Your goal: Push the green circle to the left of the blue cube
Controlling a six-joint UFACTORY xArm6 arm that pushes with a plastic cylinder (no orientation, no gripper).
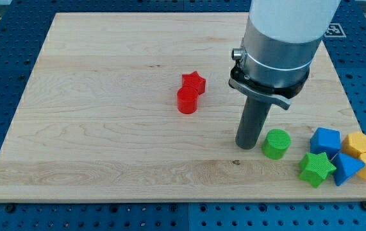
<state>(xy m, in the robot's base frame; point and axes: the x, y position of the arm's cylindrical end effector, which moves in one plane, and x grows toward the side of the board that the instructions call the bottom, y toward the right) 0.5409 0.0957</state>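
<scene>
Green is the colour to look for: the green circle [276,143] stands on the wooden board [106,128] toward the view's lower right, just to the view's left of the blue cube [325,140], with a narrow strip of bare wood between them. You can see my tip [247,146] planted on the board immediately at the view's left of that green circle, close beside it; whether it actually touches the block cannot be told from this angle. You will find no claw on this arm, only the dark rod beneath a wide grey collar, so nothing is gripped and there is no open or closed state to give you.

At the board's right edge you have a tight cluster: the blue cube at its upper left, the green star [316,168] below it and touching it, a blue triangular block [347,168] to the view's right of the star, and two yellow blocks [365,153] stacked against the far edge, their shapes not clear.

Near the board's middle, well apart from my tip, the red star [193,83] sits touching the red cylinder [186,101] just below it. Around the board you see a blue perforated table [170,218].
</scene>
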